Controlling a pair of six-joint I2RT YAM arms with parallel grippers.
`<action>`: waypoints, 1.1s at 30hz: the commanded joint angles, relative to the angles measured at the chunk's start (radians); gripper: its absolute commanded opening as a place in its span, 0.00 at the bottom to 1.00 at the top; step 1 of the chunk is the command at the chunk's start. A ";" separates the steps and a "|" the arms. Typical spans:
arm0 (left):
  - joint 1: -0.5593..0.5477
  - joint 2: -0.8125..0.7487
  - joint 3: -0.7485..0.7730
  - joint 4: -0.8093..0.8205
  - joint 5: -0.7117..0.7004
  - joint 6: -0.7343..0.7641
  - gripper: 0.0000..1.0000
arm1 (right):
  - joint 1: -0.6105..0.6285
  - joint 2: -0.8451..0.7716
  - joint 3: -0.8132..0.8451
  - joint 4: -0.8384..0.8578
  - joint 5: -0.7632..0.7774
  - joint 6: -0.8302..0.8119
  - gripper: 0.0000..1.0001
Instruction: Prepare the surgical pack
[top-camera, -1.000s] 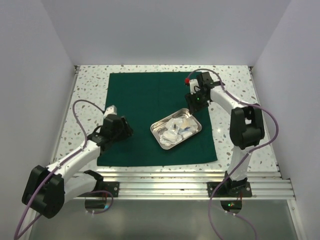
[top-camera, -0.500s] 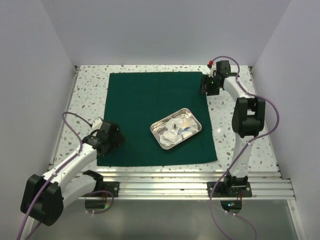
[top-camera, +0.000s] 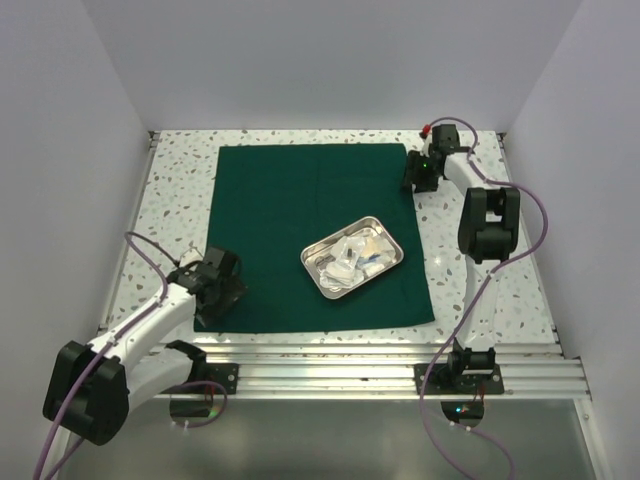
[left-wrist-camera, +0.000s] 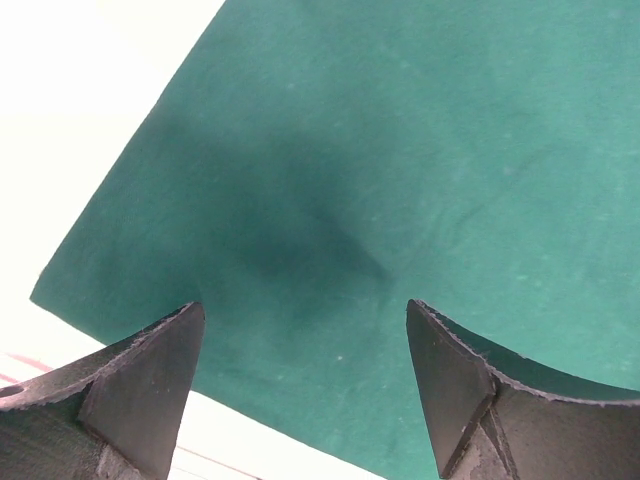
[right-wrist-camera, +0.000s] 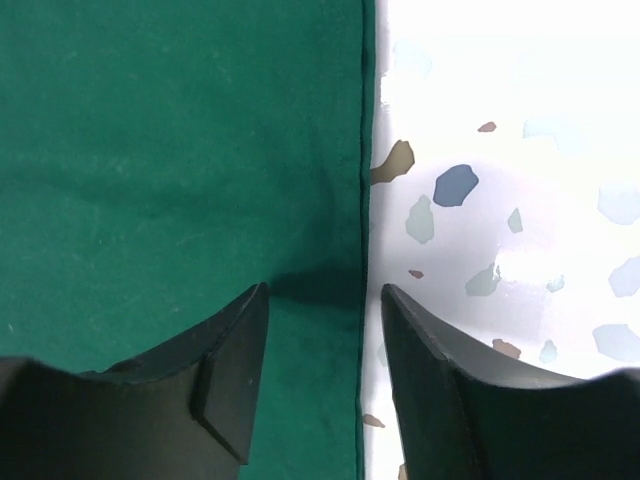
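The surgical pack's dark green drape (top-camera: 290, 215) lies flat as a large square on the speckled table. A steel tray (top-camera: 390, 266) with white gauze packets (top-camera: 352, 258) sits on its right half. My left gripper (top-camera: 215, 300) is open above the drape's near left corner; in the left wrist view the drape (left-wrist-camera: 400, 180) fills the frame between the spread fingers (left-wrist-camera: 140, 385). My right gripper (top-camera: 414, 178) is open at the drape's far right edge; in the right wrist view its fingers (right-wrist-camera: 220, 380) straddle the hem of the drape (right-wrist-camera: 180, 150).
White walls close in the table on the left, back and right. An aluminium rail (top-camera: 380, 365) runs along the near edge. Bare speckled tabletop (top-camera: 170, 200) lies left of the drape and to its right (top-camera: 470, 280).
My left gripper moved back toward the drape's near left corner. My right gripper moved from beside the tray to the drape's far right edge.
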 joint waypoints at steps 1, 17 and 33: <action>0.006 0.014 0.047 -0.058 -0.026 -0.044 0.86 | 0.003 0.031 -0.003 0.012 0.020 0.021 0.51; 0.009 0.305 0.122 -0.083 0.003 -0.155 0.74 | 0.037 0.057 -0.019 0.068 -0.051 0.034 0.26; 0.153 0.502 0.180 0.182 -0.105 -0.002 0.03 | -0.063 -0.102 -0.270 0.268 -0.052 0.177 0.00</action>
